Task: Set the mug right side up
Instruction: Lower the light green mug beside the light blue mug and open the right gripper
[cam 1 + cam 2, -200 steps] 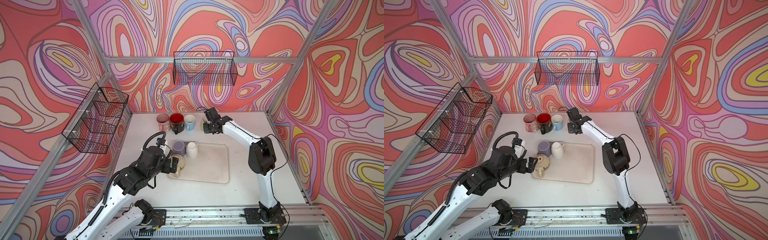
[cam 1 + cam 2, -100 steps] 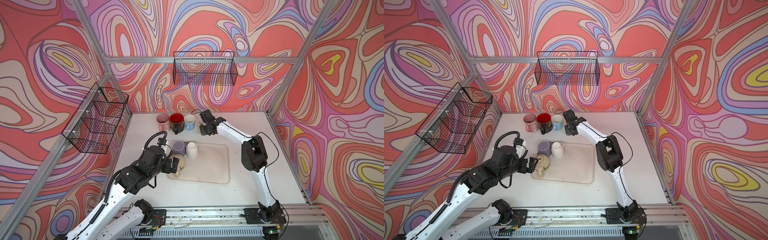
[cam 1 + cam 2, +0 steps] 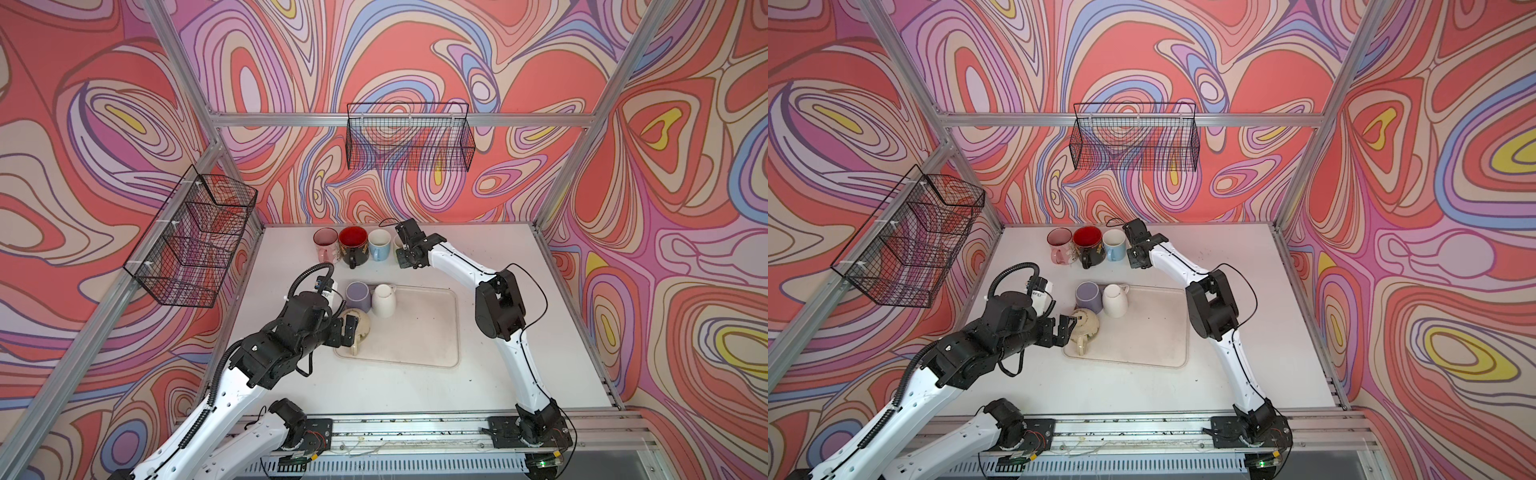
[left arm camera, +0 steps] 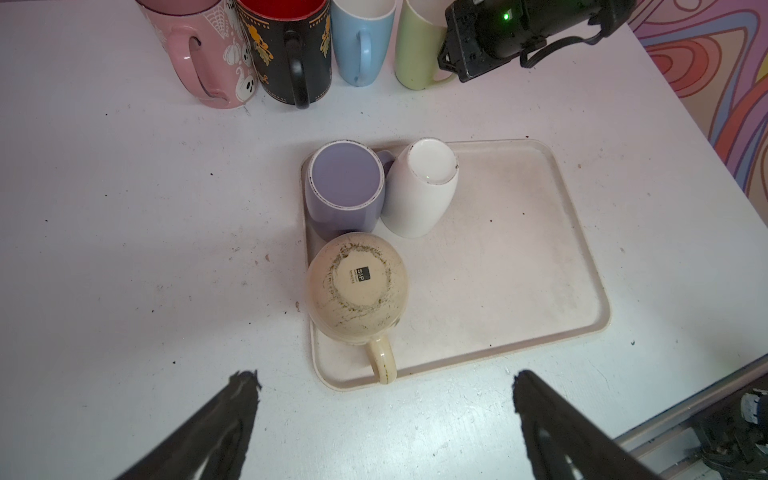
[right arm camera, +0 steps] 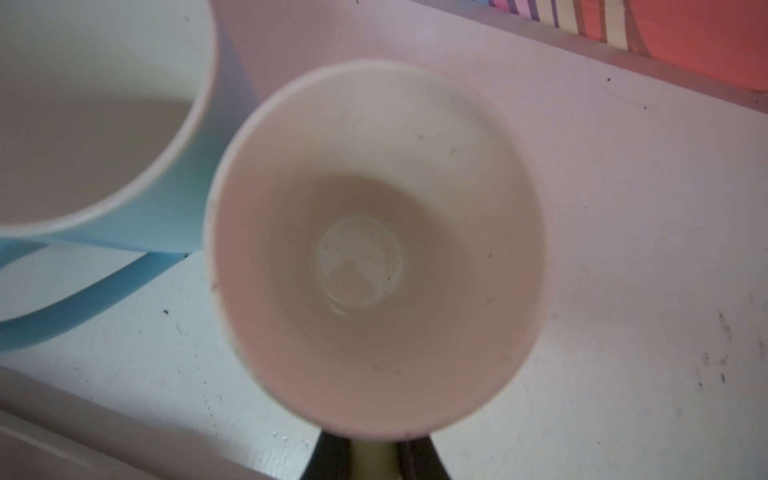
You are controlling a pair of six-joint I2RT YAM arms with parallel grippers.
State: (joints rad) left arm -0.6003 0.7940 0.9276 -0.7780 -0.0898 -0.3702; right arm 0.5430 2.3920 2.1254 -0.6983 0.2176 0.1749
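Hovering with open left gripper (image 3: 1064, 330), centre-left in a top view, just left of upside-down beige mug (image 3: 1087, 325) in lower-left corner of tray (image 3: 1150, 336), handle toward frame bottom. Pinching handle of upright green mug (image 4: 415, 54) with right gripper (image 3: 404, 257), upper centre.

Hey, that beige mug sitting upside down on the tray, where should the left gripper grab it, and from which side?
Probably the handle, approached from the robot-side edge of the tray. The beige mug sits bottom up with its handle sticking out toward the open left gripper, free on both sides. Its body is round and wide, and the purple mug crowds its far side.
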